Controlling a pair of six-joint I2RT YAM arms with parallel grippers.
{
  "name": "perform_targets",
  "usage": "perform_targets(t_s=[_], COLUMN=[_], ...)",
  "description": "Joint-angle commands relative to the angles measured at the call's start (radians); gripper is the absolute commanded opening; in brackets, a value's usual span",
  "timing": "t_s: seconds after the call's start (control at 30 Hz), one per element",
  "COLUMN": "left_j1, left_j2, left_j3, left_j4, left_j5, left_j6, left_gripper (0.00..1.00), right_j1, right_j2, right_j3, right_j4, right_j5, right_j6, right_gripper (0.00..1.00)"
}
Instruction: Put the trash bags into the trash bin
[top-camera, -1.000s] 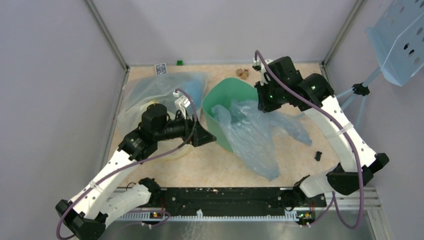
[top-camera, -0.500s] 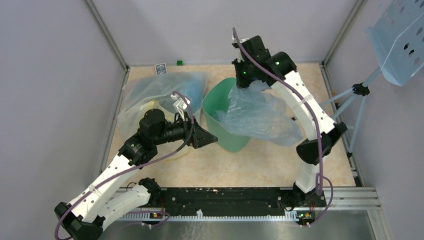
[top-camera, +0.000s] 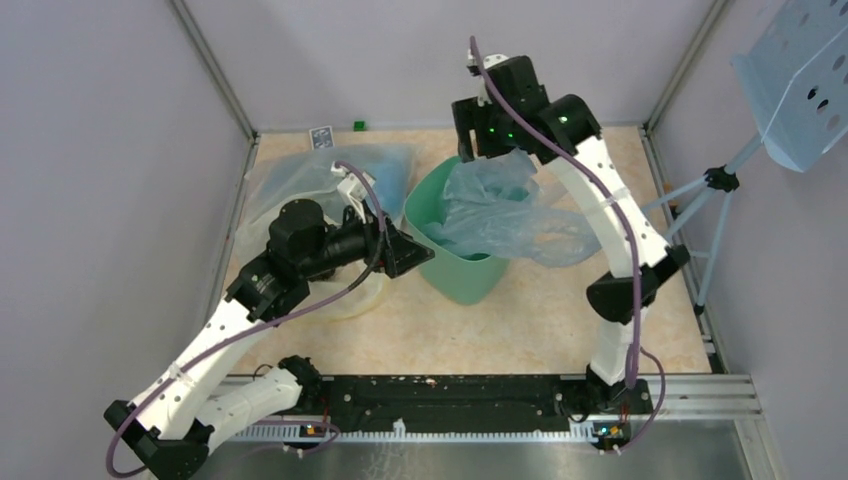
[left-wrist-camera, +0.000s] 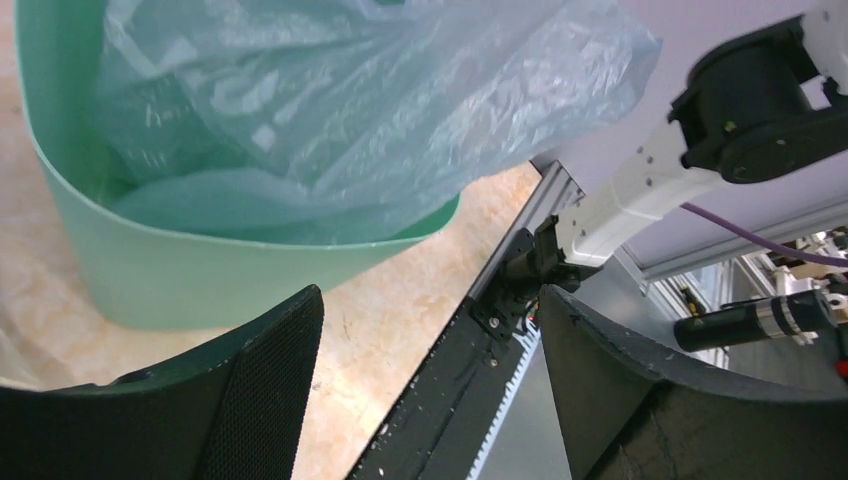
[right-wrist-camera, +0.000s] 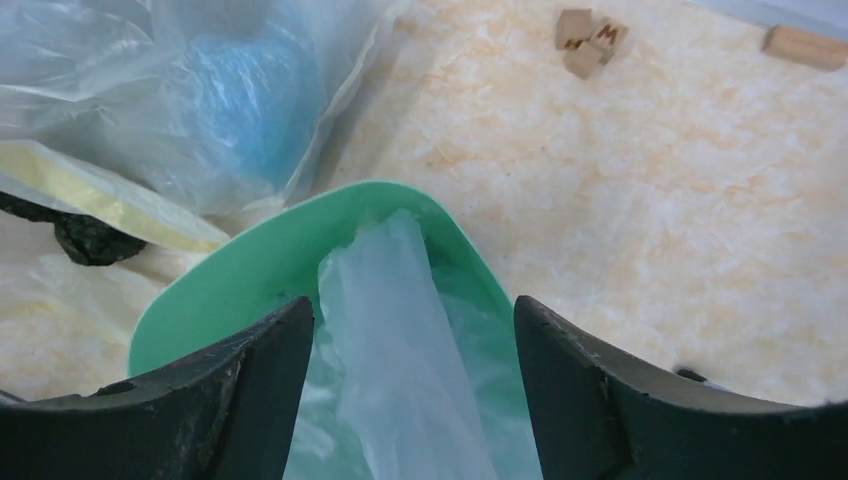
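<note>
The mint-green trash bin (top-camera: 462, 277) stands mid-table. A light-blue trash bag (top-camera: 505, 212) fills its mouth and spills over the right rim. My right gripper (top-camera: 478, 152) hovers over the bin's far rim. In the right wrist view it (right-wrist-camera: 410, 308) is open, and a strand of the bag (right-wrist-camera: 395, 340) rises between the fingers with a gap on each side, above the bin's rim (right-wrist-camera: 290, 235). My left gripper (top-camera: 415, 252) sits beside the bin's left wall, open and empty (left-wrist-camera: 428, 300). Ahead of it are the bin (left-wrist-camera: 200, 275) and the bag (left-wrist-camera: 350, 110).
A bigger clear bag with a yellow tint (top-camera: 320, 175) lies left of the bin under my left arm. Small wooden blocks (right-wrist-camera: 585, 30), a card (top-camera: 320, 137) and a green cube (top-camera: 357, 125) sit by the far wall. A blue perforated tray on a tripod (top-camera: 800, 80) stands at the right.
My right arm swung left and drew the bag, already over the bin, toward the bin's far rim. Its jaws went from shut on the bag to open, and the bag now sags in the bin.
</note>
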Motion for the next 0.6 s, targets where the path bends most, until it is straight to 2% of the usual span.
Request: perform_targets(t_s=[0.0, 0.1, 0.3, 0.57], left_j1=[-0.004, -0.004, -0.019, -0.027], left_j2=[0.058, 0.107, 0.193, 0.339], left_j3=[0.093, 0.135, 0.214, 0.386], left_j4=[-0.009, 0.012, 0.066, 0.092], left_j5=[-0.03, -0.002, 0.014, -0.031], left_j6=[0.088, 0.104, 0.161, 0.359], left_gripper=[0.84, 0.84, 0.84, 0.83], right_j1=[-0.006, -0.006, -0.006, -0.006], right_j2=[-0.221, -0.311, -0.552, -0.832], right_j3=[-0.052, -0.122, -0.377, -0.685], right_j4=[0.055, 0.043, 0.104, 0.171], right_j5=[0.049, 0.084, 0.161, 0.14], right_j6=[-0.028, -0.028, -0.014, 0.056], right_gripper=[0.75, 0.77, 0.78, 0.77])
